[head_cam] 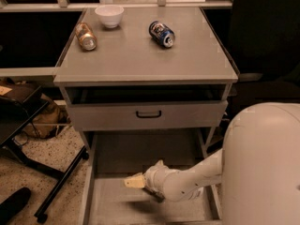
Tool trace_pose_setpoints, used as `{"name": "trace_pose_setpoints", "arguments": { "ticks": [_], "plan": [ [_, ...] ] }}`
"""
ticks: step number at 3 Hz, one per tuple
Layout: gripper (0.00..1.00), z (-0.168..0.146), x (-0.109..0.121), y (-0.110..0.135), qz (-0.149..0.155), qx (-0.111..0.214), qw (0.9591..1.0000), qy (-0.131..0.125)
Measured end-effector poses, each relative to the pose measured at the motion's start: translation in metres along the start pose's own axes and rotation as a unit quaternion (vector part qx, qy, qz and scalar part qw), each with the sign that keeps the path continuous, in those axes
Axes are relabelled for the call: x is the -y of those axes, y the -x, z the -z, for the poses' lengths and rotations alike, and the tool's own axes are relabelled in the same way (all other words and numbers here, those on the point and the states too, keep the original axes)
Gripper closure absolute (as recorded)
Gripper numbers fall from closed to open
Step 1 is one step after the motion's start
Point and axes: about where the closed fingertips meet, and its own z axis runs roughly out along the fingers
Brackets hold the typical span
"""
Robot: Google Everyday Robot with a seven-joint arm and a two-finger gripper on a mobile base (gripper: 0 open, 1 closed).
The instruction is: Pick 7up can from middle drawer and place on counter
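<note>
The middle drawer [112, 205] is pulled out at the bottom of the view, a shallow grey tray with low side walls. My gripper [137, 181] is down inside it, over the left-middle of its floor, on a white arm [187, 182] that reaches in from the right. The 7up can does not show; the arm covers part of the drawer floor. The counter [145, 55] is the flat grey top of the cabinet above.
On the counter lie a brown-gold can [86, 36] at the back left, a dark blue can [162, 33] at the back middle, and a white bowl [109, 15] stands behind them. The top drawer front with black handle [148, 114] is closed. Black chair legs [56, 186] stand on the floor at left.
</note>
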Motion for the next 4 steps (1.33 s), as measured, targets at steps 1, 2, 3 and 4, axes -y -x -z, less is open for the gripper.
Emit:
{"name": "trace_pose_setpoints", "arguments": {
  "ticks": [1,2,3,4],
  "plan": [
    [0.00,0.001,0.014,-0.011,-0.007,0.007,0.9998,-0.017],
    [0.00,0.002,0.041,-0.047,-0.029,-0.002,0.9990,-0.033],
    [0.00,-0.001,0.041,-0.049,-0.031,-0.002,0.9990,-0.031],
    [0.00,-0.012,0.041,-0.073,-0.040,-0.005,0.9985,-0.039]
  ]
}}
